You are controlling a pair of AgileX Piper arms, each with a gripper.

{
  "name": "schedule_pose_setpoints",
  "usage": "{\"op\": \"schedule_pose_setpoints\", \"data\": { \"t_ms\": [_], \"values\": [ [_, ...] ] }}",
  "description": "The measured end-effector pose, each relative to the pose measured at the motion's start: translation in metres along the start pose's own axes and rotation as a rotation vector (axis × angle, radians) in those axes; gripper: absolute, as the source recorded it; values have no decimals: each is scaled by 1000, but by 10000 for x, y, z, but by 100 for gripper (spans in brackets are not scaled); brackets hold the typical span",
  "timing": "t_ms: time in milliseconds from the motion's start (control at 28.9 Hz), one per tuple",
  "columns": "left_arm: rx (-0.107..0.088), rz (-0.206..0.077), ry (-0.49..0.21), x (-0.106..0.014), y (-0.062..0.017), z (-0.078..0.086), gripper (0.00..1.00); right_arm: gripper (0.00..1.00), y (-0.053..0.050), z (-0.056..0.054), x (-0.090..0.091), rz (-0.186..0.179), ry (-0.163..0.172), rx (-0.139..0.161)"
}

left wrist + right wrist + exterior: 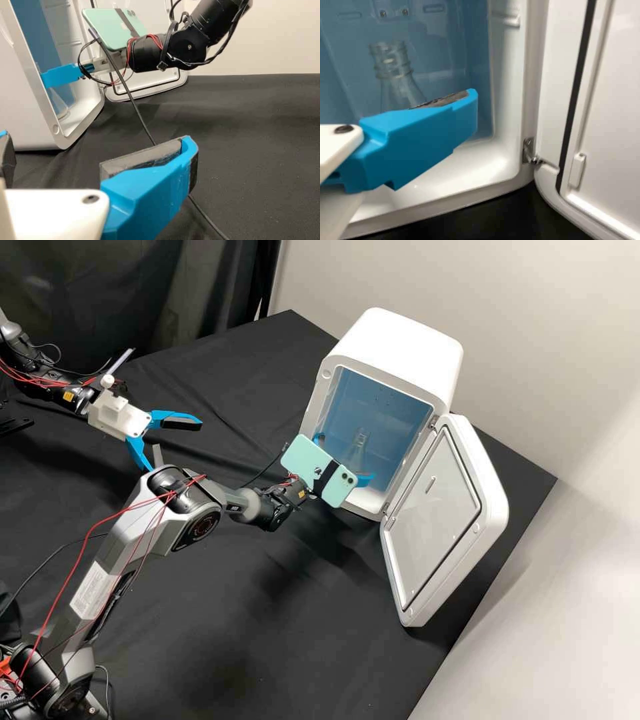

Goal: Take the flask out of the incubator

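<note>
**Desk:** What does the layout look like from your end?

**Me:** I see a black counter (267, 613) with the incubator (400, 347) at its far right corner, mouth turned towards my arms. The door (453, 520) hangs wide open to the right. I read that as deliberate, since it gives me a straight way in.

**Desk:** And the arms?

**Me:** My right arm is stretched across to the mouth, with a phone (320, 470) strapped to its wrist. The left arm sits well back on the left above the counter, out of the other's road, I'd say.

**Desk:** Grippers?

**Me:** The left gripper (170, 443) is spread and holds nothing. The right gripper (343, 457) is spread too, at the mouth of the incubator, with nothing pinched. I judge the gap is set wide to take the neck.

**Desk:** Where's the flask?

**Me:** The flask (395, 75) stands upright inside the incubator, towards the back, clear glass against the blue lining. In my right wrist view one finger (420, 132) crosses in front of its body. I can't tell for certain whether it touches, but it looks apart. So the flask is inside and not yet gripped.

**Desk:** Your next move?

**Me:** I'd ease in until the fingers sit either side of the neck, then close gently. Glass is slick, and the hinge (530, 152) side leaves me little room to swing.
</note>
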State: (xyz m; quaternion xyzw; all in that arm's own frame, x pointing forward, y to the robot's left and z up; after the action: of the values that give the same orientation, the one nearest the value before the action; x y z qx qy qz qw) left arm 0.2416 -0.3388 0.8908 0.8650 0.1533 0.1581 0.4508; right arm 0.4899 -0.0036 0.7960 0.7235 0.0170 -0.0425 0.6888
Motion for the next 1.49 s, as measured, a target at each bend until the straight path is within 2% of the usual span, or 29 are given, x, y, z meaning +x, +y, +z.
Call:
{"op": "schedule_pose_setpoints", "data": {
  "t_ms": [173, 312, 381, 554, 658, 762, 796, 900, 1108, 1350, 1488],
  "values": [
    [0, 0, 0, 0, 0, 0, 100, 100, 109, 88, 112, 37, 2, 0],
    [0, 0, 0, 0, 0, 0, 100, 100, 126, 181, 200, 43, -4, -9],
    [0, 0, 0, 0, 0, 0, 100, 100, 137, 188, 244, 37, 7, -12],
    [0, 0, 0, 0, 0, 0, 100, 100, 90, 216, 312, 13, 27, -37],
    [0, 0, -1, 0, 0, 2, 100, 100, 16, 248, 343, -7, 30, -24],
    [0, 0, -2, 1, -1, 7, 100, 100, -66, 223, 353, -28, 30, -14],
    [1, -1, -5, 1, -2, 13, 100, 100, -97, 214, 356, -41, 21, -15],
    [-3, 0, -4, 2, -2, 20, 100, 100, -211, 126, 362, -68, 30, -18],
    [-3, 0, -4, 2, -2, 20, 100, 100, -233, 115, 360, -73, 31, -18],
    [-9, 2, 3, 2, 0, 13, 100, 100, -306, 217, 412, -82, 17, -17],
    [-9, 2, 1, -6, 13, 29, 100, 100, -286, 288, 436, -77, 4, -16]
  ]
}}
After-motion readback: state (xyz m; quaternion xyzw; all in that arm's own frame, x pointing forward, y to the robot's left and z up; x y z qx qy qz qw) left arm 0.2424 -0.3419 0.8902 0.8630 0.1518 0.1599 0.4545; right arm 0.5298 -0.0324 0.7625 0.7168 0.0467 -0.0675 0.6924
